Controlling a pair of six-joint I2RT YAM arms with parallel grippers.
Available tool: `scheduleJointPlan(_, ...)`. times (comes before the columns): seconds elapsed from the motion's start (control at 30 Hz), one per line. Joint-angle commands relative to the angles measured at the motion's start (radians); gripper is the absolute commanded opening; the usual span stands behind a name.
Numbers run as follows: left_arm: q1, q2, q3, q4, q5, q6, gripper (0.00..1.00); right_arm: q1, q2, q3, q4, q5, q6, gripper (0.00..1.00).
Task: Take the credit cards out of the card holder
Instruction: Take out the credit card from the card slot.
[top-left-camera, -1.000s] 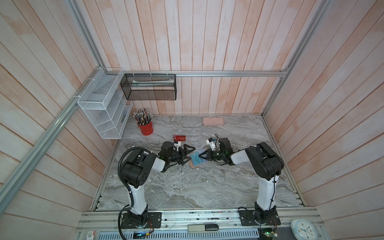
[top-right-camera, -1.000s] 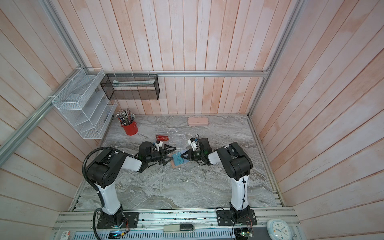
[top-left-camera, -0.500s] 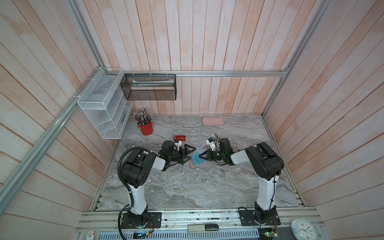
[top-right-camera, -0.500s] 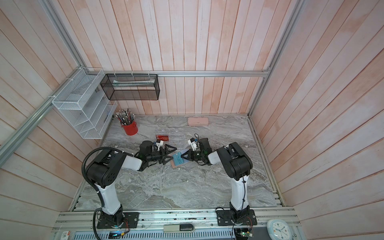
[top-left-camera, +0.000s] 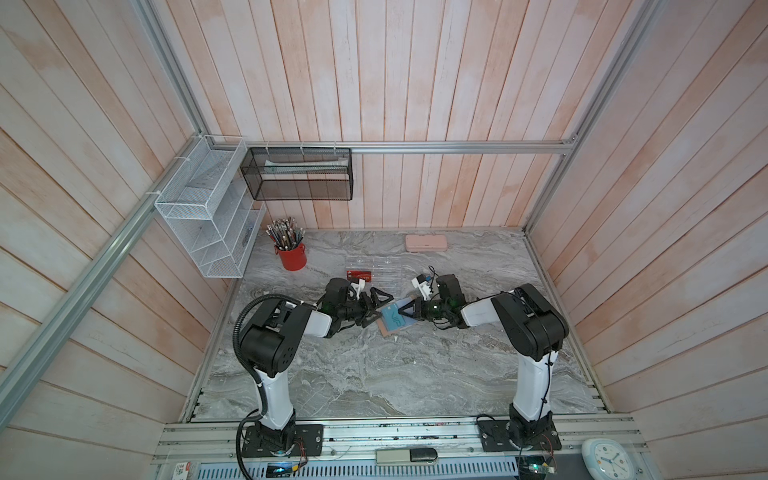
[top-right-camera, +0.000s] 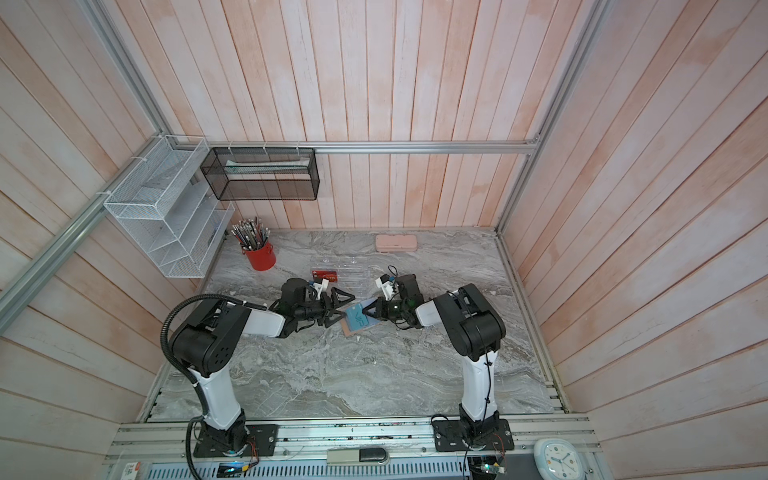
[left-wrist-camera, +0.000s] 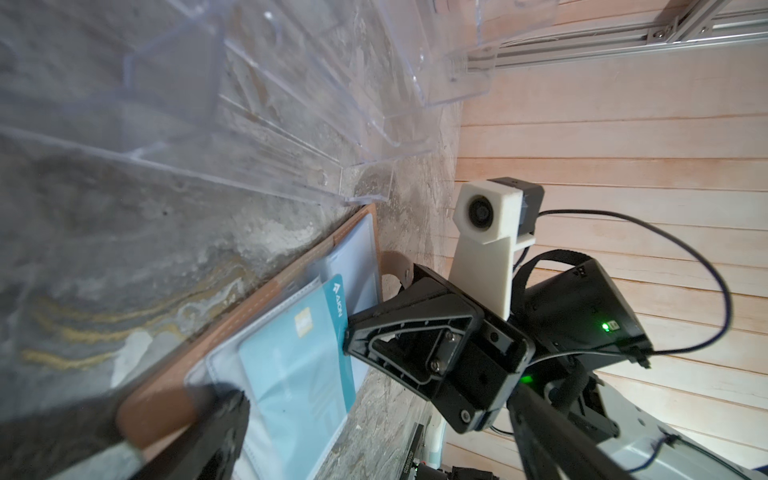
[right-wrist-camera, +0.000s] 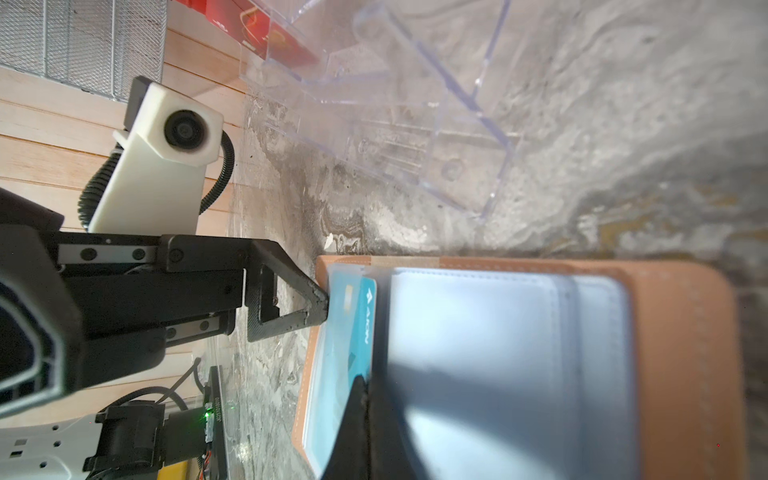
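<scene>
Overhead, a grey-veined marble counter (top-left-camera: 374, 374) sits boxed by pale pink plank walls (top-left-camera: 374, 83). Mid-counter the card holder (top-left-camera: 388, 331), stitched tan leather with glossy blue-grey sleeves, lies open, long axis slanting between the arms. The left gripper (top-left-camera: 378, 309) gapes at its edge; the right gripper (top-left-camera: 401, 311), closed, touches the protruding teal card (top-left-camera: 392, 319).

clear rack (top-left-camera: 384, 270): on marble table (top-left-camera: 374, 374)
red cup (top-left-camera: 292, 257): left of rack, holding pencils
pink case (top-left-camera: 427, 242): behind rack, near back wall
black mesh basket (top-left-camera: 299, 174): on wall, above rack
</scene>
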Motion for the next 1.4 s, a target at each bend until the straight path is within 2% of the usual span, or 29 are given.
scheduleJointPlan(0.0, -0.003, 0.032, -0.010, -0.233, -0.085, 0.068, 1.00, -0.006, -0.030, 0.017, -0.045, 0.034, -0.042, 0.00)
scheduleJointPlan(0.67, -0.016, 0.051, 0.002, -0.279, -0.097, 0.096, 1.00, -0.020, -0.047, -0.002, -0.058, 0.054, -0.085, 0.00)
scheduleJointPlan(1.0, -0.016, 0.053, 0.005, -0.279, -0.097, 0.099, 1.00, -0.020, -0.028, 0.001, -0.054, -0.044, -0.099, 0.00)
scheduleJointPlan(1.37, -0.016, 0.057, 0.005, -0.274, -0.092, 0.100, 1.00, -0.021, 0.016, 0.029, -0.079, -0.133, -0.125, 0.08)
